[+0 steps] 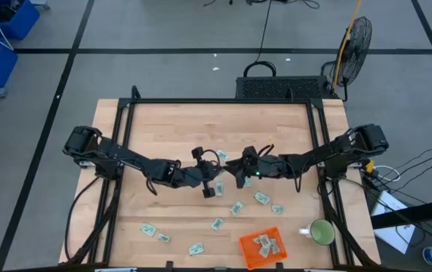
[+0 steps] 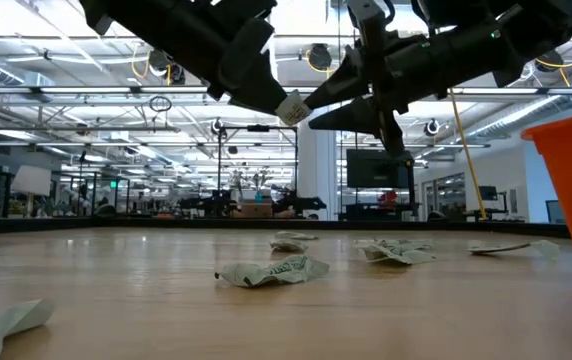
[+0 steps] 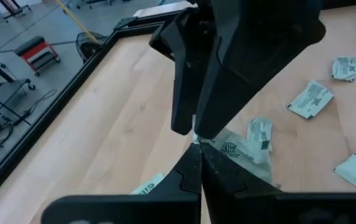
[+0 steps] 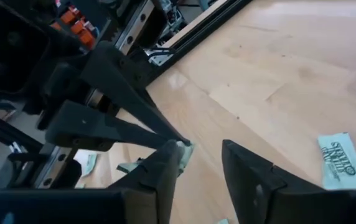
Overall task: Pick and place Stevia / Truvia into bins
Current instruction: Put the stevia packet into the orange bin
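My left gripper (image 3: 196, 163) is shut on a small pale green and white sachet (image 4: 187, 152), high above the middle of the table (image 1: 155, 128). My right gripper (image 4: 198, 163) is open and faces it tip to tip; the sachet sits at the tip of one of its fingers (image 4: 165, 167), between its jaws. I cannot tell if that finger touches it. Several more sachets (image 1: 236, 208) lie flat on the table's near half. The orange basket (image 1: 262, 248) stands at the near edge, right of the middle, with a few sachets inside. My left gripper pinches the sachet between its two fingertips (image 4: 177, 142), at one end of the sachet (image 4: 184, 149). The fingers come roughly level from the table's left. The sachet is lifted clear of the table and sticks out past the fingertips toward my right gripper.
A round green mug (image 1: 322, 232) stands right of the basket near the table's right edge. Loose sachets (image 1: 155, 233) lie at the near left. Crumpled sachets (image 2: 274, 270) show low across the table in the low view. The table's far third is bare wood.
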Controlling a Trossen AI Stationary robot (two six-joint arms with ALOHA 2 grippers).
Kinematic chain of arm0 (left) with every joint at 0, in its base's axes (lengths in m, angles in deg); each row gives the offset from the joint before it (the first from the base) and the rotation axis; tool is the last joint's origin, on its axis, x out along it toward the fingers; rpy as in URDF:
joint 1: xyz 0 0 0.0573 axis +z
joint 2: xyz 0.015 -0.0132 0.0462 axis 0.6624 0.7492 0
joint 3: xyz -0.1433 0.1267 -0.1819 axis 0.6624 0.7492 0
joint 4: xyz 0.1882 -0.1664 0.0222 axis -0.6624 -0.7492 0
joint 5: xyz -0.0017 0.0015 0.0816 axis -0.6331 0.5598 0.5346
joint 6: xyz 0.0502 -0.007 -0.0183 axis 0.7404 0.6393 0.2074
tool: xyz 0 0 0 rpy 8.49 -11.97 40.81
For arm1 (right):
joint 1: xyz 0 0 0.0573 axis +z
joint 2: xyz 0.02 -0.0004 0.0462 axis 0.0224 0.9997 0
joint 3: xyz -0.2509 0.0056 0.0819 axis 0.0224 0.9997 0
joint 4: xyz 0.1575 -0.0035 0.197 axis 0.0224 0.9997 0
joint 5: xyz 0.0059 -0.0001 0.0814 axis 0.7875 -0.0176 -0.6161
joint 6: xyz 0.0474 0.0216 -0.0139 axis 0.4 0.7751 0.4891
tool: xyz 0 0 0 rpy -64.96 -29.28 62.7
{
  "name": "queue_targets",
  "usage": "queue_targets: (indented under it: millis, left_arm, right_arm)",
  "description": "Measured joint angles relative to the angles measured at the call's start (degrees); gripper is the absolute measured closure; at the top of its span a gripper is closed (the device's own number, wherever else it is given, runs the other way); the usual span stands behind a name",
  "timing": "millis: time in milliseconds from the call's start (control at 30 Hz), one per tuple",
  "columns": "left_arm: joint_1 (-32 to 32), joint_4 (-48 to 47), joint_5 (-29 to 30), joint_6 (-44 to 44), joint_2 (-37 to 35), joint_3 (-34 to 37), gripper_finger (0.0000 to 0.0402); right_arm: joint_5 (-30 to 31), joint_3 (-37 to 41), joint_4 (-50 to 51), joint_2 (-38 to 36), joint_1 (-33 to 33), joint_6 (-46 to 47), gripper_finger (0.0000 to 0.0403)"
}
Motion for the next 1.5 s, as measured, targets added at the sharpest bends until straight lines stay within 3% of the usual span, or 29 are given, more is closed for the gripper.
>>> queue_targets:
  millis: [333,567,800,867,1000,1067,1200,1500]
  left_arm:
    - [0.0,0.1,-0.4,0.0,0.0,0.0,0.0388]
    - [0.0,-0.1,-1.7,0.4,0.0,0.0,0.0362]
    - [-0.4,-4.2,-1.7,0.1,0.0,0.0,0.03]
    - [-0.7,-5.7,-1.7,-0.3,0.0,0.0,0.0278]
    - [-0.9,-8.0,-1.8,-0.3,0.0,0.0,0.0242]
    - [-0.9,-8.0,-1.8,-0.6,0.0,0.0,0.0231]
    - [-0.9,-8.1,-1.8,-2.4,0.0,0.0,0.0223]
    - [-1.2,-8.5,-2.3,-8.0,0.0,0.0,0.0222]
  right_arm:
    - [-4.3,0.0,-0.3,0.0,-0.4,-6.6,0.0395]
    - [-4.3,0.0,3.4,0.0,-0.2,-9.9,0.0401]
    - [-5.0,0.0,13.5,-4.3,5.2,-22.6,0.0402]
    - [-9.0,0.0,18.1,-7.1,7.6,-23.0,0.0402]
    - [-23.0,0.0,24.5,-12.2,15.6,-24.5,0.0402]
    - [-25.5,0.0,25.6,-13.5,19.8,-23.5,0.0403]
    - [-24.0,0.0,25.4,-13.9,27.1,-18.8,0.0403]
    - [-10.9,0.0,26.8,-5.6,35.8,-15.4,0.0403]
